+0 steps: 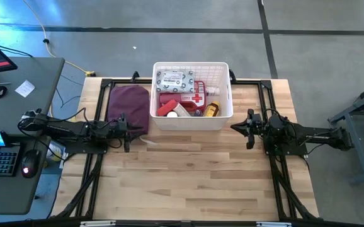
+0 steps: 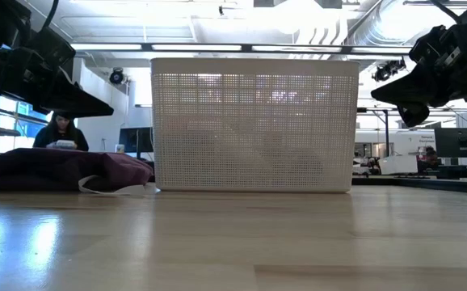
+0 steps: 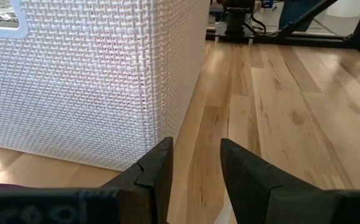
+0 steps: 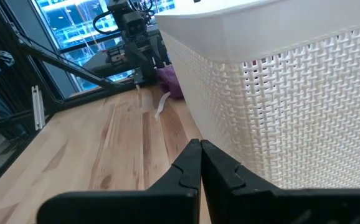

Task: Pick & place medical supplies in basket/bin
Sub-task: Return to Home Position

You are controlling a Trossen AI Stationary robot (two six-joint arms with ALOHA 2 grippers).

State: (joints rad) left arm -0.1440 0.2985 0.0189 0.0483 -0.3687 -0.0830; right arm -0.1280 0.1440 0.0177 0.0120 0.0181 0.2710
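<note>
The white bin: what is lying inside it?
From above, the white bin holds a wipes packet, a red first-aid case, a red roll, a white bottle and an amber jar. Anything beneath these is covered.

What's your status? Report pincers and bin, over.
Left pincer open, empty, beside white bin. Right pincer shut, empty, opposite side. Supplies in bin. Maroon pouch beside left pincer.

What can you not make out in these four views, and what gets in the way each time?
- Low view: what lies inside the white bin, screened by its perforated wall.
- High view: supplies lower in the bin, covered by the wipes packet and red first-aid case; labels too small to read.
- Right wrist view: the maroon pouch, mostly behind the bin's corner.
</note>
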